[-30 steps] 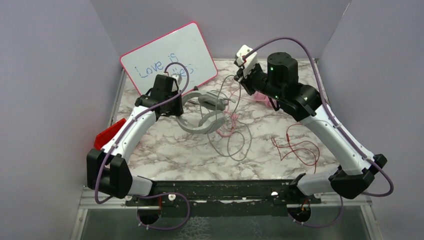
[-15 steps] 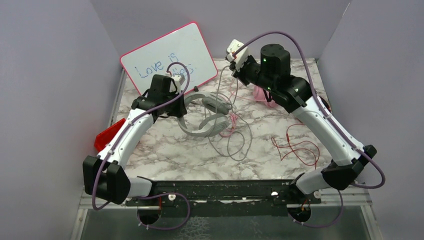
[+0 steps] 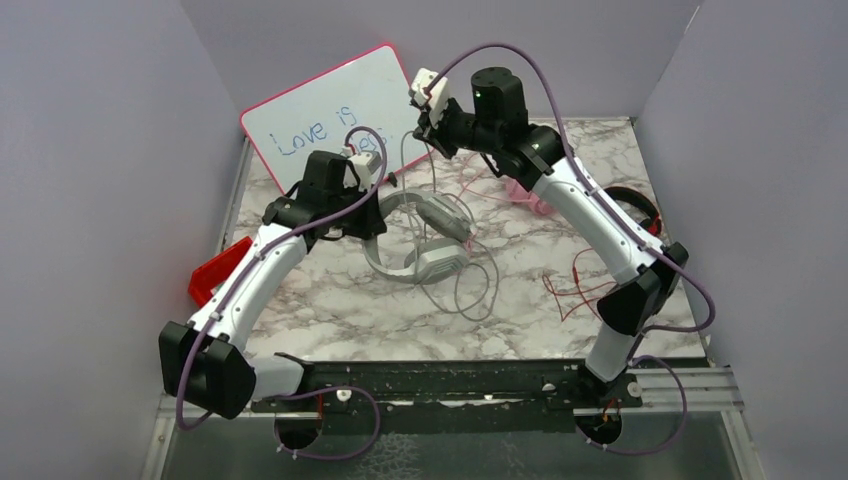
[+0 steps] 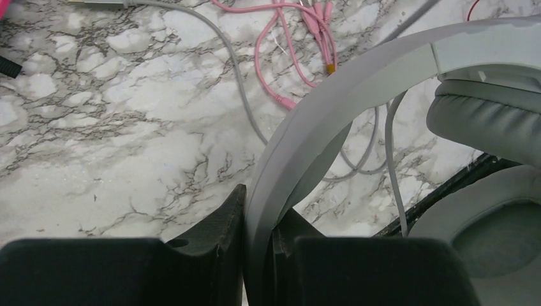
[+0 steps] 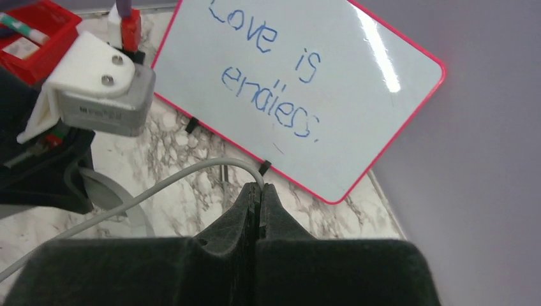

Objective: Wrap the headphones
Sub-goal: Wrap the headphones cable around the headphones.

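top view, grey headphones point(image 3: 437, 262): held up over mid-table point(image 3: 330, 320) by the left gripper, cups facing the right side, headband curving back toward the left arm
top view, left gripper point(image 3: 368, 222): down at the headband end of the grey pair, can't really see the jaws from up here
top view, right gripper point(image 3: 424, 128): up high near the whiteboard point(image 3: 330, 120), with the grey cable point(image 3: 405, 165) running up to it from the headphones; more of that cable lies looped on the table nearer the arm bases
top view, the others: pink headphones point(image 3: 528, 190) mostly hidden behind the right arm; red-and-black headphones point(image 3: 650, 208) by the right wall, red cable point(image 3: 590, 295) in a loose tangle in front of them
top view, extras: red box point(image 3: 215, 270) at the left edge
left wrist view, jaws: left gripper point(image 4: 258, 252) pinched tight on the pale headband point(image 4: 357, 83), which fills the gap between the fingers
left wrist view, around it: grey ear cushion point(image 4: 491, 115) to the right, pink cable point(image 4: 300, 38) and grey cable on the marble beyond
right wrist view, jaws: right gripper point(image 5: 258, 197) fingers pressed together, with the grey cable point(image 5: 191, 175) nipped at the tips
right wrist view, background: whiteboard reads "Love is endless", red box point(image 5: 38, 32) top left
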{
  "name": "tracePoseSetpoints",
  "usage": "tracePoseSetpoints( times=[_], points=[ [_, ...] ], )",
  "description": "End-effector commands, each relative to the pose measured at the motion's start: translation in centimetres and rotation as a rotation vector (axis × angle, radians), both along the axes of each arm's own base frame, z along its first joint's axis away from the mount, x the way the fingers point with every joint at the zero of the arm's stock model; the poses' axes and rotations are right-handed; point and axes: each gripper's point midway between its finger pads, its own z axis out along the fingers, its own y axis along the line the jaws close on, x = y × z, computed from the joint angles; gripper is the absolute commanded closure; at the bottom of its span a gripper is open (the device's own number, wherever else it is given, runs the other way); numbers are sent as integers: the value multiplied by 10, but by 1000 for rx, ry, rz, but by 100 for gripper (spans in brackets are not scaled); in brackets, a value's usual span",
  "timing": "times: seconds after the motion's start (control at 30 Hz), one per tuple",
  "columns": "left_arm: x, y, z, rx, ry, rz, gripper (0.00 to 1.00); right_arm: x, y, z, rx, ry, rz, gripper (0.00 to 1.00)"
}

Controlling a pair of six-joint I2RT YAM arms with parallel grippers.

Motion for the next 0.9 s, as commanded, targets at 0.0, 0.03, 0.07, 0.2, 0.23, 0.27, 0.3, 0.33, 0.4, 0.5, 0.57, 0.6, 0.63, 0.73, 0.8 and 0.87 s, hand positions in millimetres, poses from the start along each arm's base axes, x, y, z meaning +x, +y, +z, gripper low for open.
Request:
tracePoseSetpoints(
  times=[0.0,0.03,0.07,0.2,0.23,0.27,0.3,0.33,0.4,0.5,0.57,0.6,0.63,0.73,0.8,0.87],
  points=[
    [-7,-21,23,-56,-51,-50,100,-4,21,27,133,29,85,100],
    [-7,-23,21,-50,-47,-50,100,-5,24,29,147,36,95,100],
    [-8,-24,20,-46,-45,-51,100,-4,26,30,152,42,95,100],
    [-11,-22,33,-50,-80,-37,100,28,0,18,145,56,-62,100],
    [-12,-21,35,-47,-86,-35,100,38,-12,11,157,80,-92,100],
    [-13,-20,36,-45,-88,-34,100,47,-24,4,167,111,-115,100],
    [-14,-19,38,-48,-90,-35,100,53,-32,-6,169,142,-130,100],
    [-16,-20,41,-58,-92,-40,100,55,-37,-16,166,170,-128,100],
    [-19,-24,48,-83,-100,-55,100,49,-35,-34,159,215,-82,100],
    [-21,-27,62,-114,-119,-65,100,34,-33,-67,162,291,-46,100],
    [-20,-29,73,-134,-140,-64,100,22,-31,-79,178,331,-6,100],
    [-20,-31,78,-148,-149,-71,100,16,-29,-84,187,357,17,100],
    [-20,-34,83,-166,-156,-83,100,11,-26,-91,189,389,41,100],
    [-16,-40,98,-208,-176,-86,100,-9,-19,-113,189,522,112,100],
    [-12,-41,113,-235,-210,-69,100,-23,-18,-126,204,597,136,100],
    [-7,-41,130,-262,-255,-48,100,-37,-19,-130,246,650,158,100]
  ],
)
